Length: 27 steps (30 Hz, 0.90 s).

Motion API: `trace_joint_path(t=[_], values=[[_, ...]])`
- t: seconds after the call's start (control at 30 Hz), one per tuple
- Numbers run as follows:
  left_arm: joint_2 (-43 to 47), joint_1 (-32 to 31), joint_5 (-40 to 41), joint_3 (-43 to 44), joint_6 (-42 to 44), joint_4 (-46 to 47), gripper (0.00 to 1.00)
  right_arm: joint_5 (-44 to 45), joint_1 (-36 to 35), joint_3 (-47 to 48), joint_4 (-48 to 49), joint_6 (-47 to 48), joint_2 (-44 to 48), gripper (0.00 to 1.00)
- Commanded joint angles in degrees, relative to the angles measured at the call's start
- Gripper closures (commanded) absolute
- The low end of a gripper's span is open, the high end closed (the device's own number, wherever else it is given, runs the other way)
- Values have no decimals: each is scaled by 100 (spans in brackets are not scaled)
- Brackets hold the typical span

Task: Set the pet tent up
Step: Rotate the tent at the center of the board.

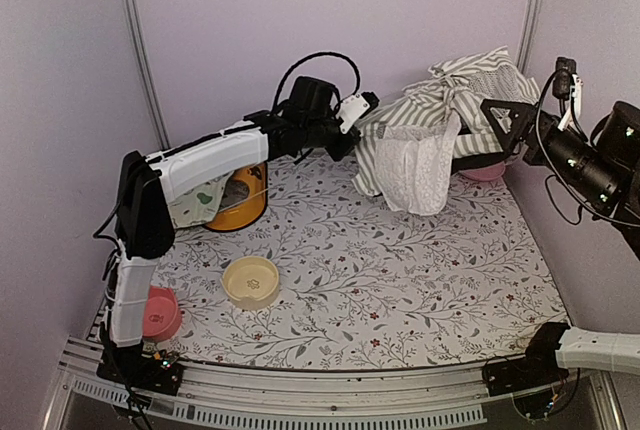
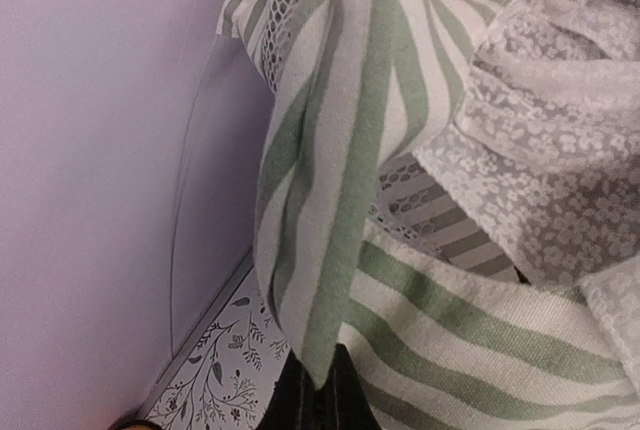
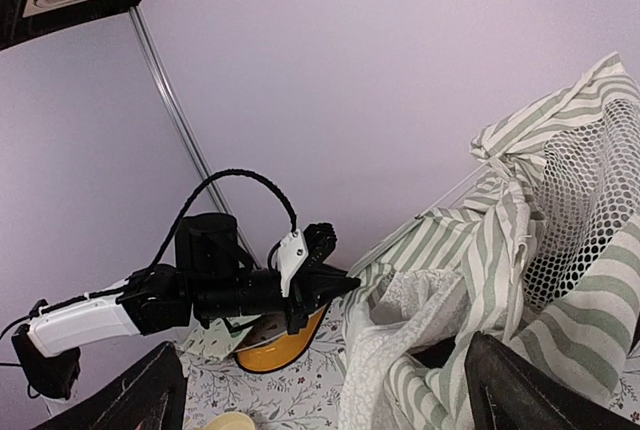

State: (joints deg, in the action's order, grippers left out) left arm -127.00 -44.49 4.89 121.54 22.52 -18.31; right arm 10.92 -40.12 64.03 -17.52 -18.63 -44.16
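- Pinching a striped fold of the pet tent with the left gripper, fingers pressed together on the cloth.
- Holding the right gripper spread wide at the tent's other side, nothing clamped between its fingers.
- Judging the step: lifting and spreading the slumped fabric, with no standing shape yet.
- For the next move, probably calls for closing the right side on an opposite edge or pole, then drawing both grips apart and upward.
- Held up crumpled over the far right of the floral mat, against the back wall.
- Soft woven cloth in grey-green and white stripes, limp and deeply creased.
- Sheer lace door flap hanging down in front, patterned with small flowers.
- Honeycomb mesh panel set into the stripes.
- Thin pale rod bowing beside the fabric; cannot tell where it ends.
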Motion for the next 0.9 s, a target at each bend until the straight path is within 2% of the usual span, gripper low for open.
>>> trace_joint_path(t=[0.0, 0.23, 0.6, 0.87], values=[[-144, -55, 132, 408, -567, 217, 100, -53, 9, 300, -367, -90, -213, 1], [-176, -61, 460, 724, -585, 255, 100, 823, 8, 748, -709, -22, 205, 0], [-307, -102, 451, 704, -532, 220, 100, 804, 13, 1479, -1131, 310, 378, 0], [-382, -131, 419, 704, -564, 239, 100, -173, 8, 1234, -930, -84, 65, 1]])
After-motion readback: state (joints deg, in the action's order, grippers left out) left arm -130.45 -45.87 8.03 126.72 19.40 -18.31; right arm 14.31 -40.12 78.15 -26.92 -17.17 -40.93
